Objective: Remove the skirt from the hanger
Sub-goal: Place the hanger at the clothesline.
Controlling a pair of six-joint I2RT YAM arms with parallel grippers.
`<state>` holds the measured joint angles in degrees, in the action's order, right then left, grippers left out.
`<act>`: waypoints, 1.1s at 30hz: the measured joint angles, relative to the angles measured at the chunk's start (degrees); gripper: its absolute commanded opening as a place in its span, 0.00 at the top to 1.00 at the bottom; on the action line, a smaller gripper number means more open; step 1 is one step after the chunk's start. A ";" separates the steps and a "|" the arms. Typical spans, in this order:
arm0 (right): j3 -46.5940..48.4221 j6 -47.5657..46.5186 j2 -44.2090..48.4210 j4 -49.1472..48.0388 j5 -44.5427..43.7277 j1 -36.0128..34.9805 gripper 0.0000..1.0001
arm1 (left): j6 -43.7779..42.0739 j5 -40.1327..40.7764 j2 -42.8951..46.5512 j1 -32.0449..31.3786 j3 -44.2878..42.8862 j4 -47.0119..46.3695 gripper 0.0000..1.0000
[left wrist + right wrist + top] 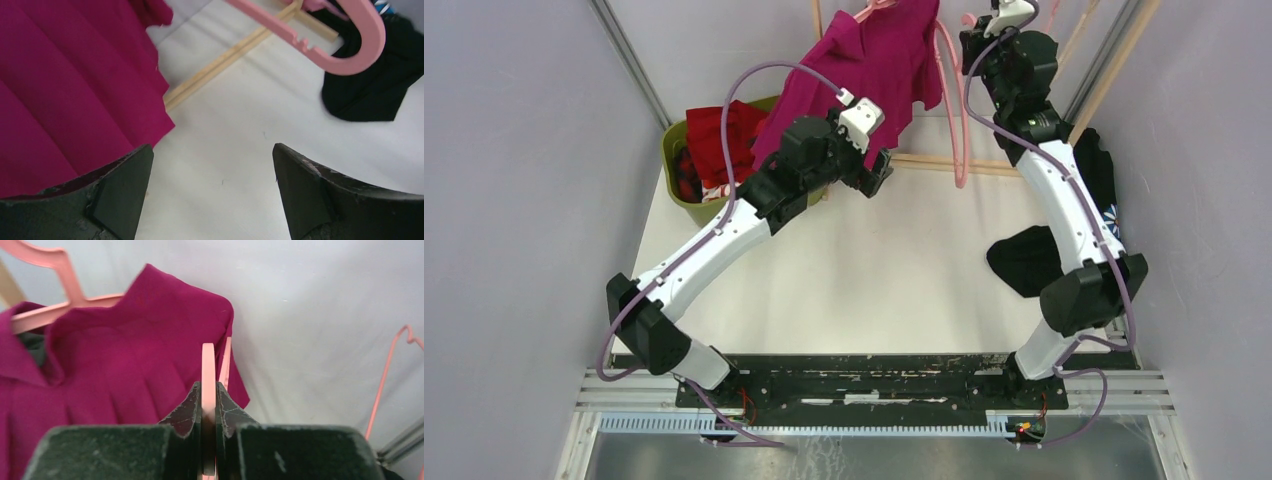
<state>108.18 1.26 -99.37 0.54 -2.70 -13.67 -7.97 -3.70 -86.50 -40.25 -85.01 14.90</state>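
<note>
The right gripper (208, 401) is clamped tight on the thin edge of a pink hanger (208, 367), its two fingers (186, 412) pressed flat against either side of the plastic. In the overhead view this gripper (996, 38) sits high at the far right, just to the right of the hanging cloth.

The left gripper (212, 172) is spread wide with nothing between its jaws, only bare white table (235, 150) showing in the gap. Its left finger (122, 187) is right beside the hem of the skirt (65, 100), possibly brushing it; the wrist view is too close to settle that.

The skirt (874, 60) is magenta and pleated, hanging at the far middle of the scene above the left gripper (876, 172). In the right wrist view its waistband (125, 335) bunches over a pink bar at the upper left. Whether that bar belongs to the same hanger as the gripped edge is hard to tell.

A curved pink hanger end (350, 52) hangs free to the right of the skirt, seen overhead as a long loop (956, 110). Behind it a wooden rail (225, 62) runs across the table. A black garment (1024, 260) lies on the right side of the table (874, 290). A green basket (676, 195) holding red clothes (719, 135) stands at the far left.
</note>
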 measured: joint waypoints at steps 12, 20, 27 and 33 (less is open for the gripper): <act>-7.17 4.00 5.68 0.35 1.73 -6.67 0.99 | 14.19 -4.44 -2.32 0.00 -4.66 -15.10 0.06; -8.07 1.75 5.53 -0.55 -4.11 -12.81 0.99 | 22.36 -3.69 -10.14 -0.15 -8.13 -21.55 0.09; -11.06 0.76 6.43 -2.54 -7.67 -13.77 0.99 | 23.43 0.63 -13.79 -3.63 -9.01 -21.20 0.10; -14.49 0.39 9.84 -2.97 -8.13 -14.01 0.99 | 23.41 5.22 -16.13 -5.60 -12.09 -20.50 0.10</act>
<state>93.69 1.65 -89.54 -2.44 -10.83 -27.68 15.44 1.52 -102.63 -45.84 -97.10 -5.61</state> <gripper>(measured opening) 0.088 0.904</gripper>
